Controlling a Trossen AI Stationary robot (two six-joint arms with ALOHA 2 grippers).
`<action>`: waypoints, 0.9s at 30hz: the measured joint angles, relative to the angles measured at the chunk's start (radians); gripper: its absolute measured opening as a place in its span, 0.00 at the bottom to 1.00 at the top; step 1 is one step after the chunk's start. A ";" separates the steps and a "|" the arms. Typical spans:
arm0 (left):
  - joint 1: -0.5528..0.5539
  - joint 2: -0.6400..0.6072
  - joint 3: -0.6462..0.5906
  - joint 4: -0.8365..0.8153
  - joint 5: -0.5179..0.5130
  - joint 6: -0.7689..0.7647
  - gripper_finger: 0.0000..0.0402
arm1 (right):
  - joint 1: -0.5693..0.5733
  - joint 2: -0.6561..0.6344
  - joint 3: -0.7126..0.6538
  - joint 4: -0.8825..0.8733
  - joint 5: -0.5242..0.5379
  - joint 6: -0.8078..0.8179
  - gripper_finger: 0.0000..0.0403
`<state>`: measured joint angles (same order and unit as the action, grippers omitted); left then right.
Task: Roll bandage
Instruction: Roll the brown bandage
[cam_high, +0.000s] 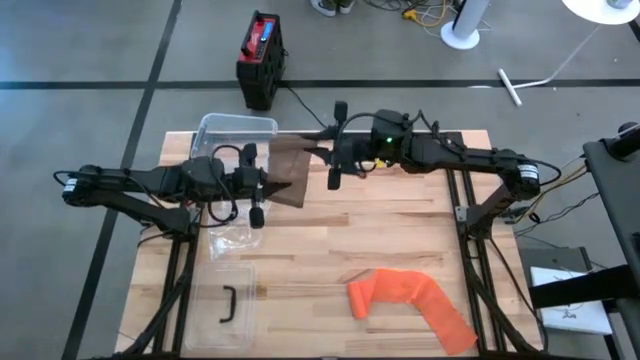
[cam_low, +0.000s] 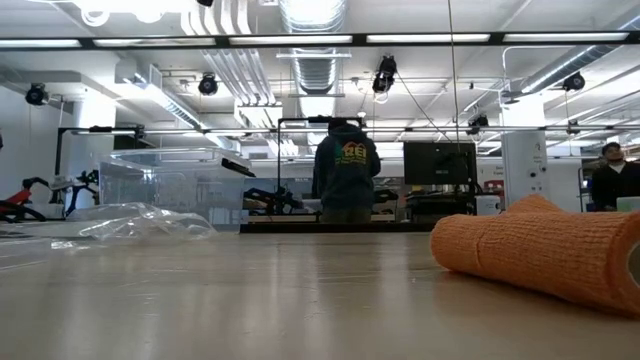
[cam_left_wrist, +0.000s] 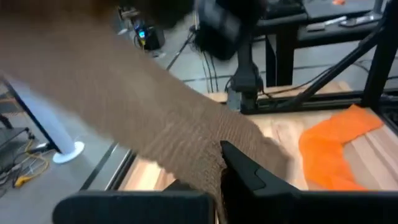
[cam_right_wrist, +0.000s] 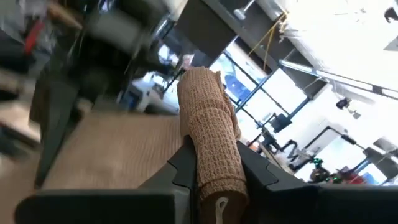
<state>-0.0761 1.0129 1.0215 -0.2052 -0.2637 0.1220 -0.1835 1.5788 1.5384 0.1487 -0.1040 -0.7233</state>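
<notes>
High view bandage: brown bandage (cam_high: 292, 170) stretching taut between both grippers.
Left gripper (cam_high: 266, 186): pinching its corner.
Right gripper (cam_right_wrist: 214, 163): clamping its rolled end.

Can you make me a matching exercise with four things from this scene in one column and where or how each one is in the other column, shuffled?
Things:
1. brown bandage
2. orange bandage
3. clear plastic bin
4. red and black box

Places or states:
A. on the floor beyond the table
B. lying loose near the table's front right
C. stretched between both arms' jaws
D. at the table's far edge, by the left arm

Pairs: 1-C, 2-B, 3-D, 4-A
</notes>
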 joint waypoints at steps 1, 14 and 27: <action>-0.001 0.000 0.004 0.003 0.003 0.000 0.00 | 0.004 0.006 -0.009 0.001 0.001 -0.029 0.13; -0.003 -0.001 0.043 0.037 0.148 -0.004 0.00 | 0.042 0.052 -0.018 0.022 0.092 -0.231 0.13; -0.004 -0.012 0.043 -0.031 0.149 -0.098 0.12 | 0.044 0.052 -0.018 0.021 0.110 -0.374 0.13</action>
<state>-0.0799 1.0011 1.0644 -0.2365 -0.1143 0.0240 -0.1393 1.6306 1.5208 0.1697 0.0064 -1.0969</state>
